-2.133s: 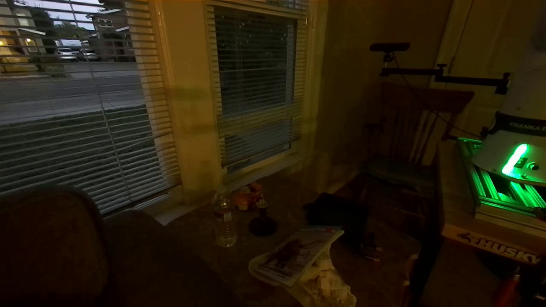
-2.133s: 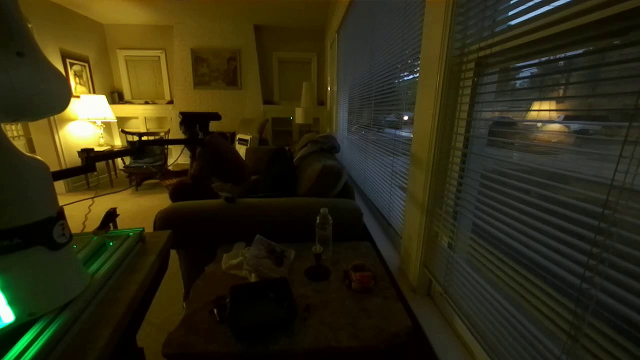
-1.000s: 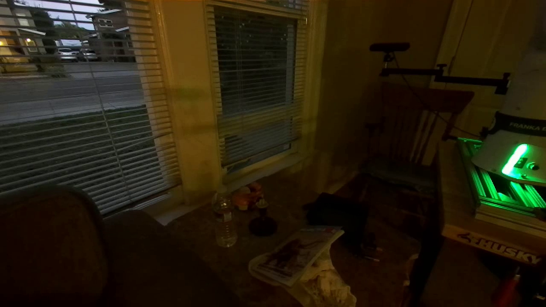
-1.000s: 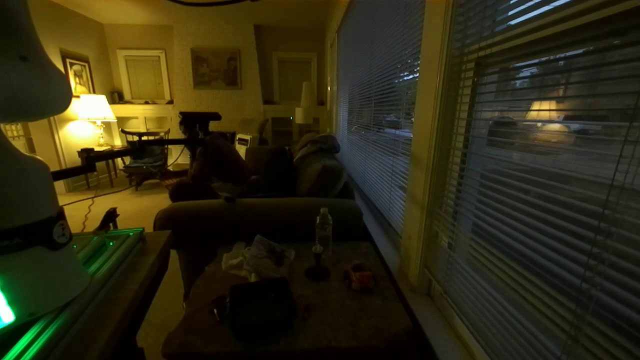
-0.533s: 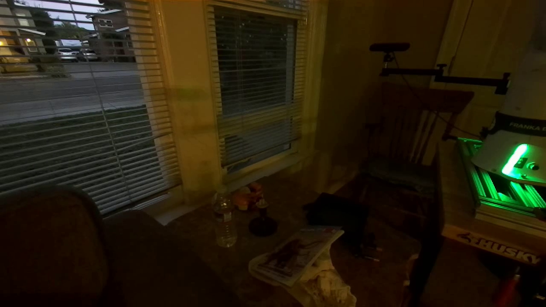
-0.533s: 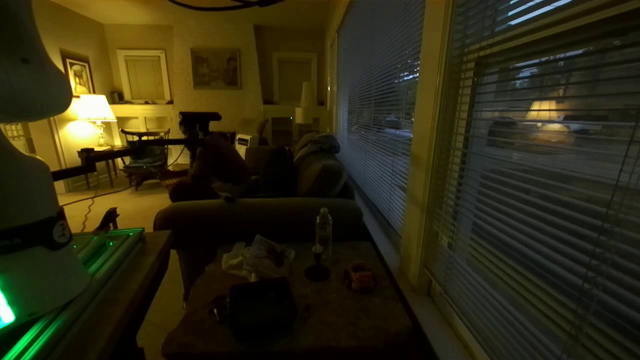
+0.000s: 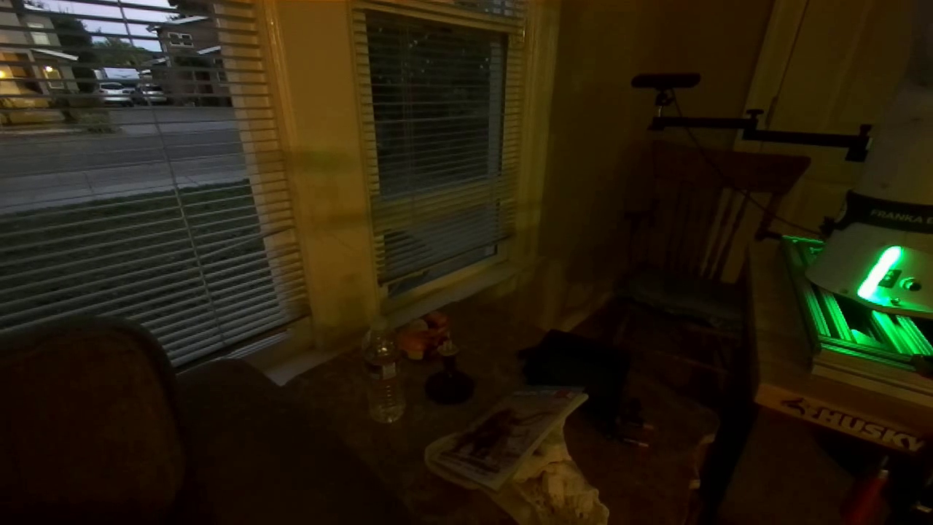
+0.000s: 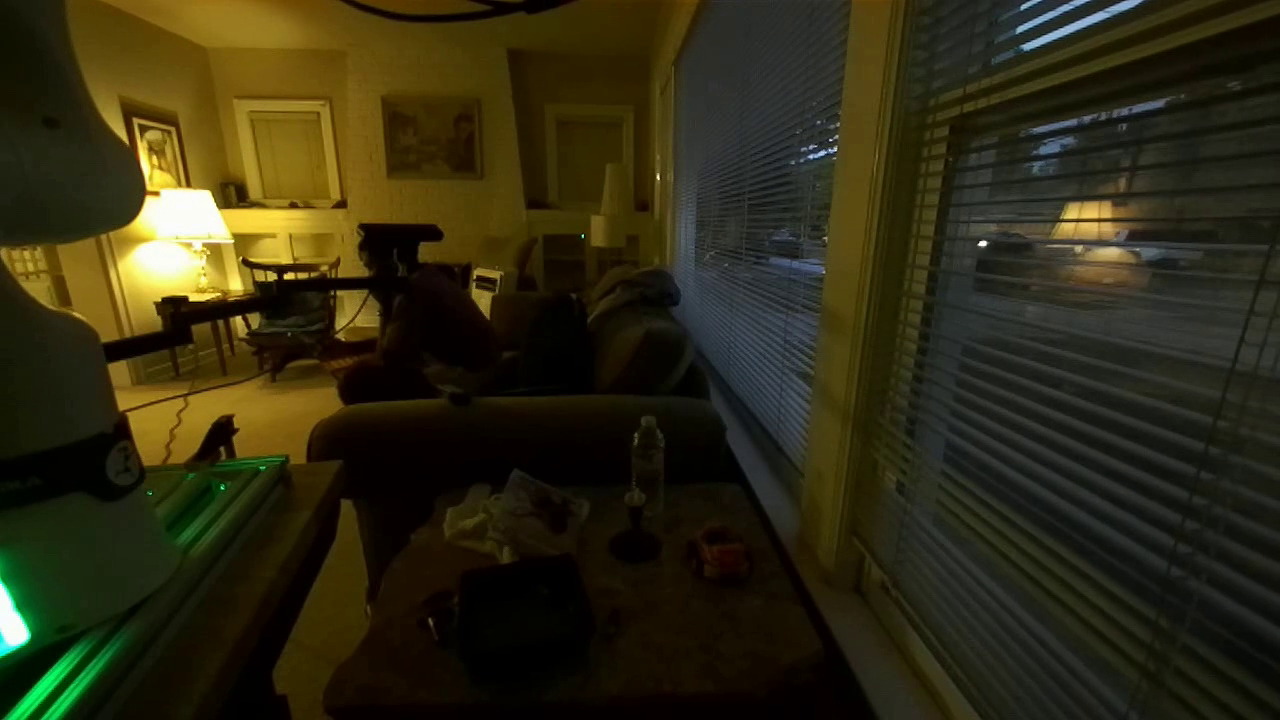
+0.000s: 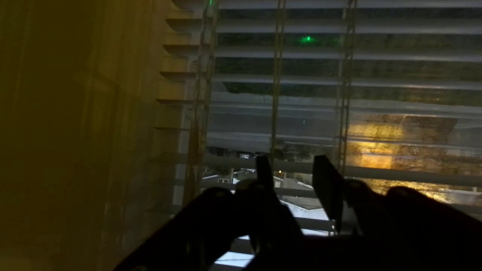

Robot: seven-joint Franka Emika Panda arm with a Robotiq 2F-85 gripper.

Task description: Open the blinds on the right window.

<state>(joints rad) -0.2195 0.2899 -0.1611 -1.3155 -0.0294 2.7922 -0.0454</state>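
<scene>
The blinds (image 7: 444,211) hang lowered over the right window (image 7: 447,277) but already partly see-through, and the gripper (image 9: 289,165) faces them spread apart, seemingly holding nothing, so I judge grasping and further opening are still left.

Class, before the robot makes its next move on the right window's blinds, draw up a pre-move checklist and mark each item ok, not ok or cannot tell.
1. Gripper open: ok, its fingers stand apart in the wrist view.
2. Cord clamped: not ok, the fingers are not shut on anything.
3. Fingertips clear of the slats: cannot tell, depth is unclear there.
4. Blinds lowered across the right window: ok, in both exterior views.
5. Bottle upright on the table: ok, in both exterior views.
</scene>
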